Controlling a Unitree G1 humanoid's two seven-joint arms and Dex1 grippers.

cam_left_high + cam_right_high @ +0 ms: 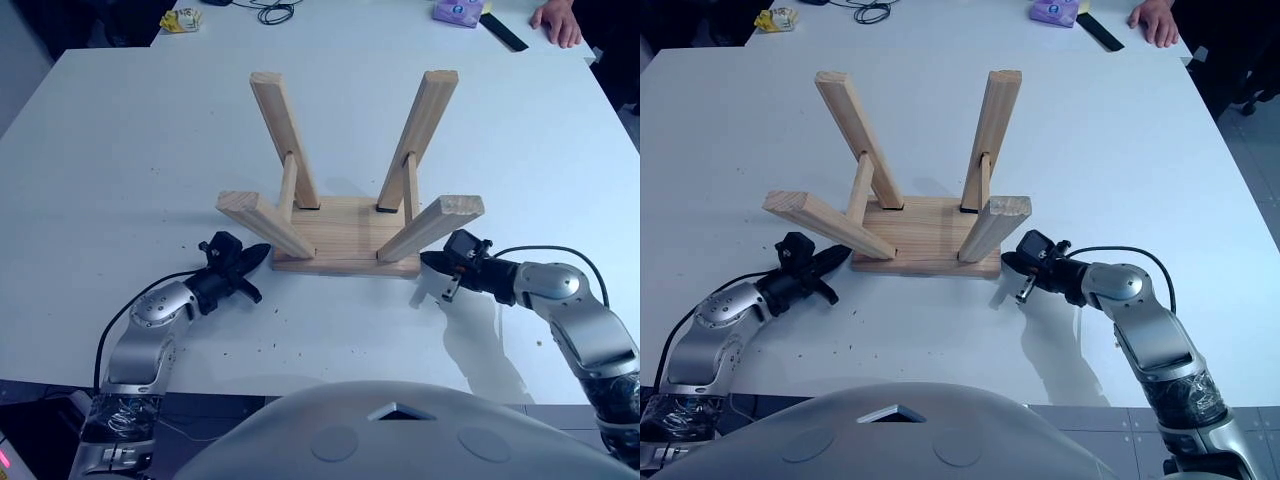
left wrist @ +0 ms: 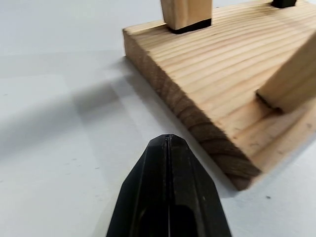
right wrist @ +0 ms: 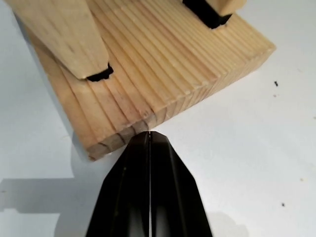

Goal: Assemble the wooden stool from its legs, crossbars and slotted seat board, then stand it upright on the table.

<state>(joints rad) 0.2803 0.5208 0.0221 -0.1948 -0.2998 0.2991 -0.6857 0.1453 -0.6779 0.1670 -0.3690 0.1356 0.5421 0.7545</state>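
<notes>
The wooden stool lies upside down on the white table: its seat board (image 1: 345,243) rests flat, and its legs (image 1: 285,139) splay upward, joined by crossbars (image 1: 288,190). My left gripper (image 1: 262,252) is shut, its tip just off the board's left near corner (image 2: 237,173). On the other side, my right gripper (image 1: 428,260) is also shut, its tip touching or almost touching the board's right near corner (image 3: 106,143). Neither gripper holds anything.
At the table's far edge lie a yellow packet (image 1: 182,20), black cables (image 1: 275,10), a purple pack (image 1: 458,12) and a flat black object (image 1: 503,32). A person's hand (image 1: 556,18) rests there too. Small dark crumbs dot the near table surface (image 1: 330,330).
</notes>
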